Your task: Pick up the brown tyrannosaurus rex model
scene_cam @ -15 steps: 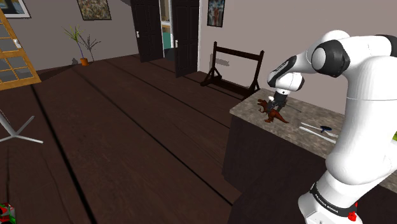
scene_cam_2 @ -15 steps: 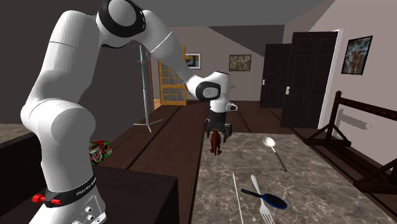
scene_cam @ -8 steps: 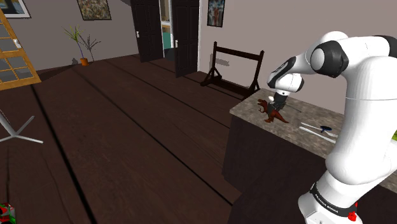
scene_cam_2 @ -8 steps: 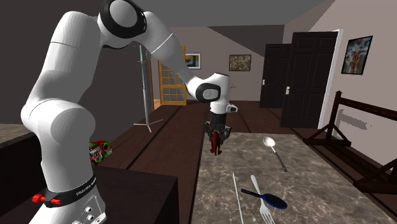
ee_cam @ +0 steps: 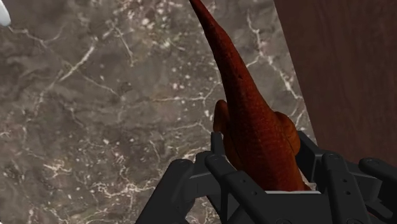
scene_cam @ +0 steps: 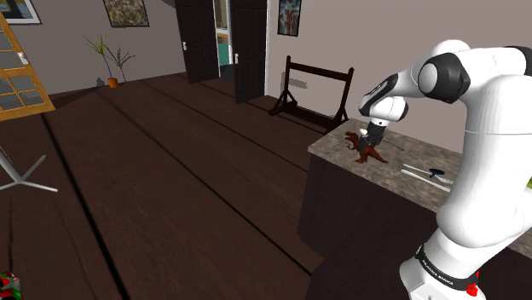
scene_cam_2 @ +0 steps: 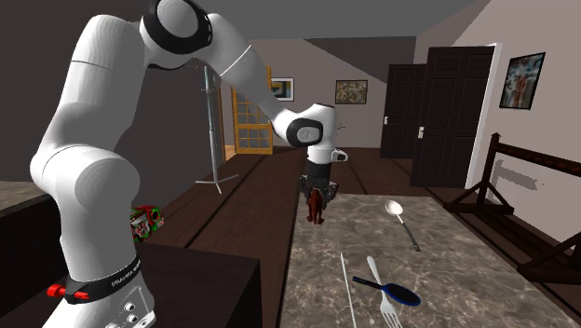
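The reddish-brown dinosaur model (scene_cam: 365, 150) stands near the far corner of the marble-topped counter (scene_cam: 409, 183). My black gripper (scene_cam: 372, 141) comes down on it from above and is shut on its body. In the second exterior view the dinosaur (scene_cam_2: 317, 207) hangs just under the gripper (scene_cam_2: 318, 188) at the counter's far-left edge. In the wrist view the fingers (ee_cam: 222, 178) clasp the dinosaur (ee_cam: 254, 127) at its back, and its long tail runs away from the gripper over the marble.
On the counter (scene_cam_2: 447, 270) lie a spoon (scene_cam_2: 402, 222), a fork (scene_cam_2: 380, 293), a thin rod (scene_cam_2: 348, 289) and a blue-headed utensil (scene_cam_2: 396, 293). Dark wood floor drops off beside the counter. A black rack (scene_cam: 312, 89) stands by the wall and dark doors (scene_cam: 222, 43) behind.
The fingers closed from open onto the dinosaur. The arm has hardly moved and the dinosaur stays at the same spot.
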Robot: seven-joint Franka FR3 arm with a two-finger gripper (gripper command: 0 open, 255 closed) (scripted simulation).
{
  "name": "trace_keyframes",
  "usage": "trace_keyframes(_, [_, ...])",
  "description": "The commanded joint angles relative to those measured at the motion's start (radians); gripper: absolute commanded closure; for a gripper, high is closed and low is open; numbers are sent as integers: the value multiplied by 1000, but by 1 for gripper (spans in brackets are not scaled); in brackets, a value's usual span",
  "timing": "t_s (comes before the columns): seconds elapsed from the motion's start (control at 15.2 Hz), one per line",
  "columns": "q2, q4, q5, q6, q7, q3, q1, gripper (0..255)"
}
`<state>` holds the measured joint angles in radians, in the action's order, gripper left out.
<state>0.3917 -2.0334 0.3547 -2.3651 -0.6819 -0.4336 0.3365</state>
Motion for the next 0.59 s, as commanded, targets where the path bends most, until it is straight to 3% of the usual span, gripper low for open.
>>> trace_keyframes(0.0, [-18,3,-13,19,10,-7,-5,255])
trace_keyframes(0.53, [-90,23,-68,100,51,-33,-23,255])
